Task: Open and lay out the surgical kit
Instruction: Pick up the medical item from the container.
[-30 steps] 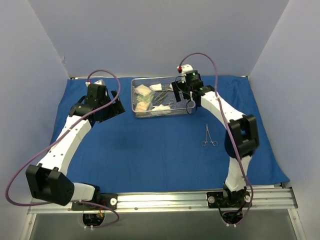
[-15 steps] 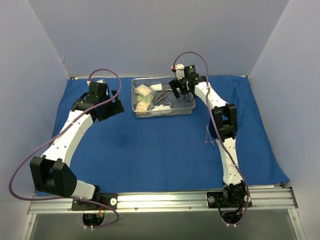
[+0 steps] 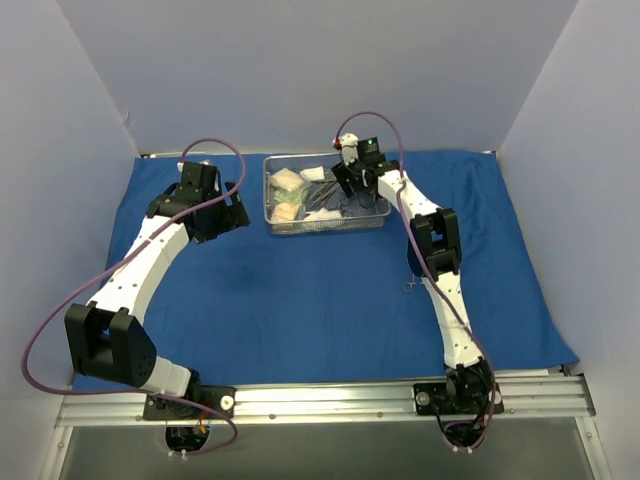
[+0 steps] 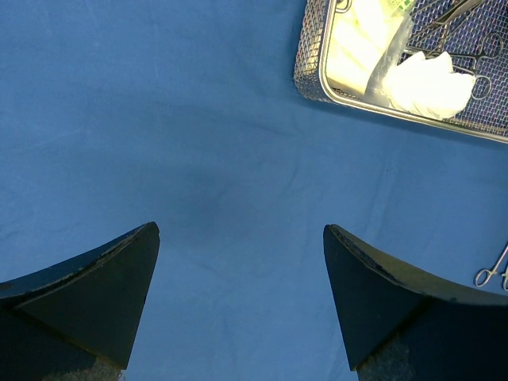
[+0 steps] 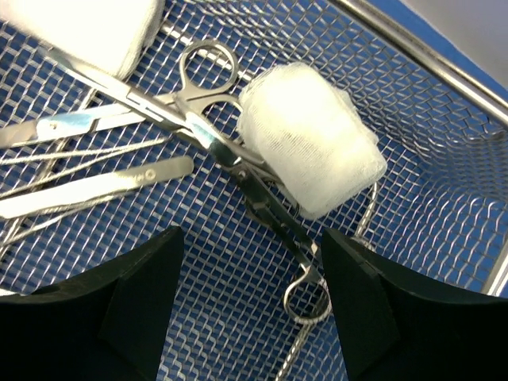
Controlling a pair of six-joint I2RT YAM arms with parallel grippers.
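The blue cloth [image 3: 300,310] lies spread over the table. At its far middle stands the steel wire-mesh tray [image 3: 325,230], with white gauze pads [image 3: 288,181] and steel instruments in it. My right gripper [image 3: 345,192] reaches down into the tray. In the right wrist view it [image 5: 250,232] is open just above the mesh, astride the ring handle of a steel instrument [image 5: 306,298]. That instrument runs under a gauze ball [image 5: 309,147]. Scissors [image 5: 171,99] and tweezers [image 5: 95,186] lie to its left. My left gripper [image 4: 240,228] hangs open and empty over bare cloth, left of the tray [image 4: 313,79].
One pair of forceps [image 3: 409,285] lies on the cloth right of centre, partly hidden under the right arm; its ring handles show at the right edge of the left wrist view [image 4: 492,271]. Blue walls close in the back and both sides. A metal rail [image 3: 320,400] runs along the near edge.
The right arm has stretched forward and left, bringing its gripper from the tray's right end to over the instruments, and its jaws have narrowed. The left arm has shifted slightly.
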